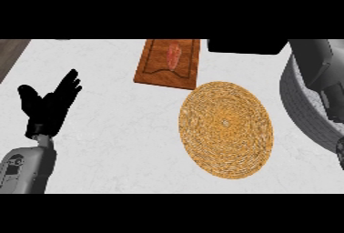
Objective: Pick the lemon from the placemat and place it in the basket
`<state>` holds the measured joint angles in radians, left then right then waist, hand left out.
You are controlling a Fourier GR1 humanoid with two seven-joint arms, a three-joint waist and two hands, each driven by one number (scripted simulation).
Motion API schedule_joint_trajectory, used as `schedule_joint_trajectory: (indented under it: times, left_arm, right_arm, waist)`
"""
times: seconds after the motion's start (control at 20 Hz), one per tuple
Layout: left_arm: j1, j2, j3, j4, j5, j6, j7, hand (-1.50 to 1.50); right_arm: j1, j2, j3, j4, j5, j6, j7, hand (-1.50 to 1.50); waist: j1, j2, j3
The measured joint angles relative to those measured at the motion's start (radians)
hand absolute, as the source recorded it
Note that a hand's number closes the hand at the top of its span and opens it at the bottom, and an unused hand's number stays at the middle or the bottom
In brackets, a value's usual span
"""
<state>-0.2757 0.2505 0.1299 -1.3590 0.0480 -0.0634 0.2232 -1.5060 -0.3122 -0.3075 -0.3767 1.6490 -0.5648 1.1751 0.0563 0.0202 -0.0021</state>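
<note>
Shows the one woven placemat (226, 129) bare and no lemon anywhere in sight. Judged well along: probably carried by the right hand (340, 149), barely showing at the frame's edge over the one grey basket (302, 109), grip impossible to tell, drop not yet confirmed. Counts also one wooden board (168, 63), one black block (242, 45) on the desk (121, 136), and one left hand (50, 102) resting at left, fingers (67, 84) spread upward.

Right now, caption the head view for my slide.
Left hand open at left, woven placemat mid-counter, right forearm over the grey basket.
</note>
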Motion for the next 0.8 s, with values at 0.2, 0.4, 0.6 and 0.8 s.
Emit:
schedule_joint_trajectory:
  times: [0.2,0.4,0.6,0.8]
  left_arm:
    - [0.024,0.002,0.006,0.002,0.000,-0.003,-0.018,0.00]
    - [0.021,0.002,0.010,-0.006,0.000,0.003,-0.004,0.00]
    - [0.027,-0.005,0.013,0.003,-0.005,0.012,-0.017,0.00]
    - [0.036,-0.002,0.017,-0.018,-0.001,0.012,0.000,0.00]
  right_arm:
    - [0.029,-0.040,-0.022,0.012,0.030,-0.001,0.006,1.50]
    - [0.064,-0.073,-0.056,0.014,0.027,-0.014,-0.014,1.50]
    - [0.118,-0.081,-0.074,0.005,0.029,-0.029,-0.035,1.50]
    - [0.190,-0.078,-0.103,-0.031,0.010,-0.073,-0.068,1.50]
  waist:
    - [-0.010,-0.003,0.000]
    - [-0.022,-0.008,0.001]
    - [-0.033,-0.012,0.002]
    - [-0.040,-0.016,0.002]
